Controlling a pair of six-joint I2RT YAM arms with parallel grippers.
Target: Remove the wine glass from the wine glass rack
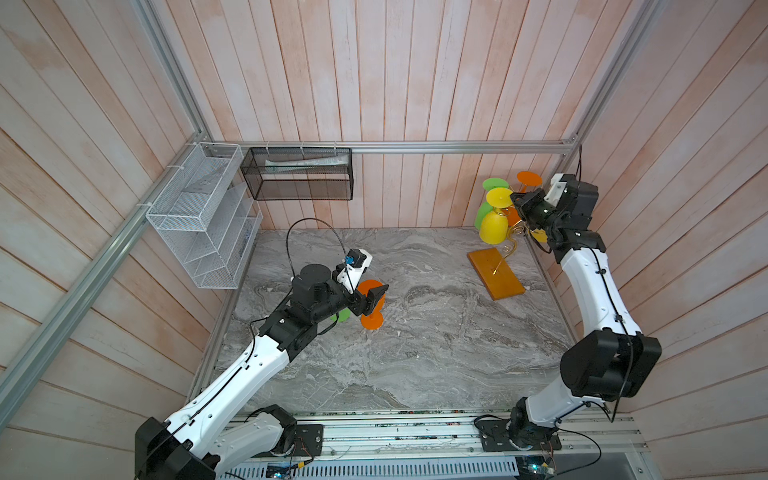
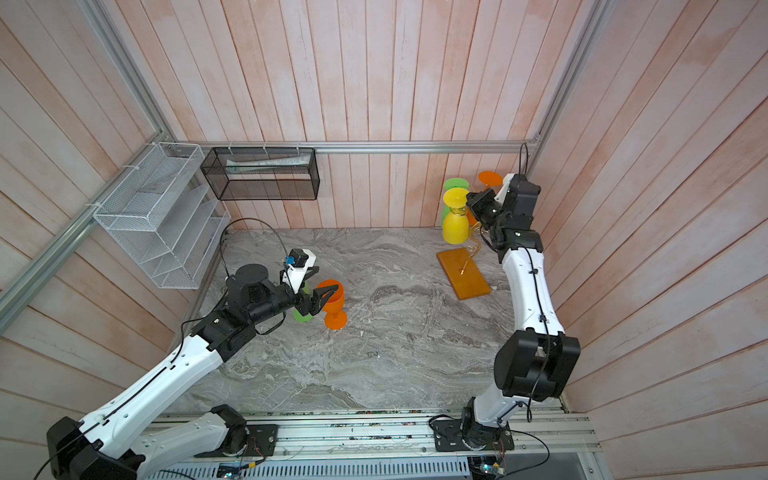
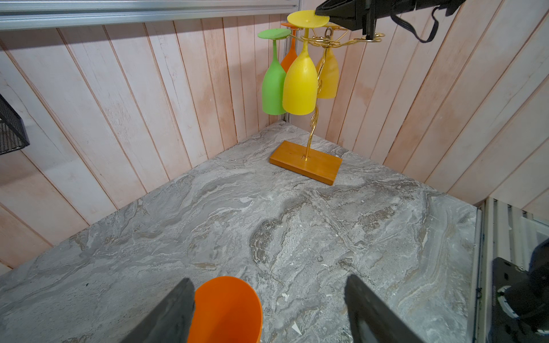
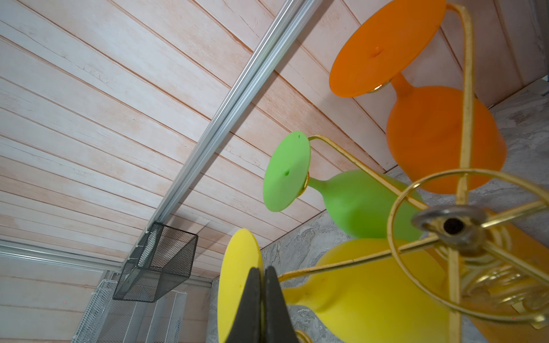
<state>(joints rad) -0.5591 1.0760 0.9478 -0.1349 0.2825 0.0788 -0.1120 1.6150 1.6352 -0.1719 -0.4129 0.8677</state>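
Wine glass, yellow plastic (image 1: 493, 226): hanging bowl-down by its foot on thin gold wire rack with orange-brown wooden base (image 1: 496, 272), far right corner of grey marble-patterned worktop (image 1: 415, 353). Right gripper (image 4: 263, 297): closed tight at foot's rim; hold unclear. Left gripper (image 3: 269, 280): wide open, empty, beside upright orange plastic glass (image 3: 225, 311). Handling, advised: slide foot outward along wire arm, level, clear of green glass (image 3: 274, 86). Surroundings: pale pink plank walls (image 1: 374, 83); white mesh basket (image 1: 199, 216), black mesh basket (image 1: 297, 174), far left corner.
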